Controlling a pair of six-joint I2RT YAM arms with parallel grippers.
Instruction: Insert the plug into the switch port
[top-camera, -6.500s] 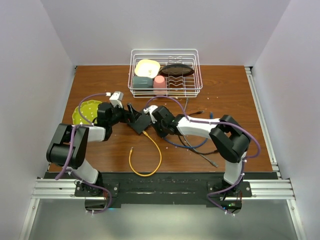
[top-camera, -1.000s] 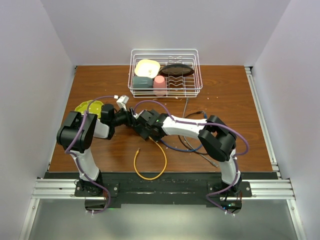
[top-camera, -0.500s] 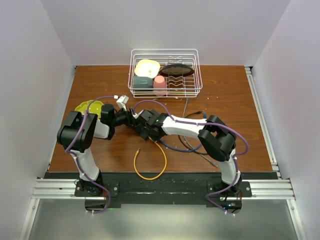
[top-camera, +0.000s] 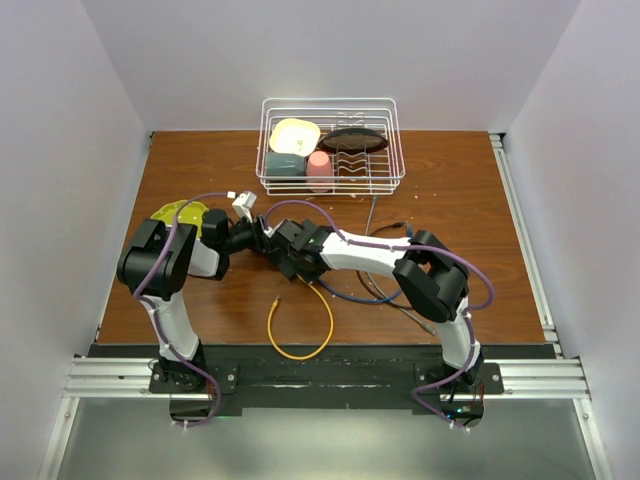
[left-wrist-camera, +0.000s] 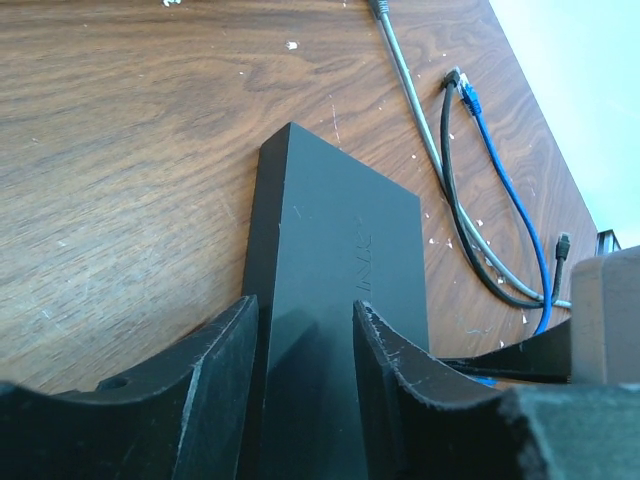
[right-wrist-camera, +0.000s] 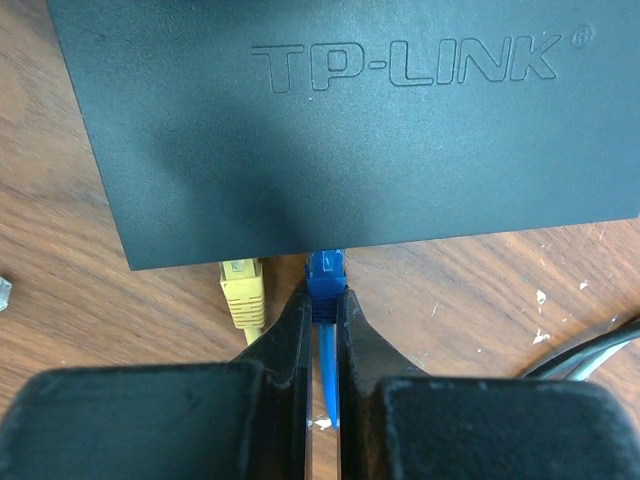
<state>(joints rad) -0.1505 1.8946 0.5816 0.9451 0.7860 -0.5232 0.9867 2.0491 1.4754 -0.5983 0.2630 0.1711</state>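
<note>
Inspection of the work surface: the switch (right-wrist-camera: 340, 130), a flat dark grey box marked TP-LINK, lies on the wooden table (top-camera: 450, 180) left of centre in the overhead view, between the two arms' tools. The right gripper (right-wrist-camera: 326, 300) has its jaws almost fully closed, pinching the blue plug (right-wrist-camera: 326, 272) between its fingertips at lower centre of the right wrist view. The nose of that plug meets the narrow lower edge of the switch. The switch port itself is hidden beneath that edge, so whether the plug is seated cannot be told. A yellow plug (right-wrist-camera: 242, 285) sits at the same edge, just left of the blue one. Its yellow cable (top-camera: 300, 335) loops toward the bottom of the overhead view. The left gripper (left-wrist-camera: 305, 330) stands with its jaws partly open, one finger on each side of the switch's near end. Whether they press firmly on it cannot be told. A grey cable (left-wrist-camera: 410, 90), a black cable (left-wrist-camera: 450, 190) and a blue cable (left-wrist-camera: 510, 200) lie at upper right of the left wrist view. A wire dish rack (top-camera: 332, 145) holding crockery stands at top centre, and a green plate (top-camera: 178, 215) lies at the left.
</note>
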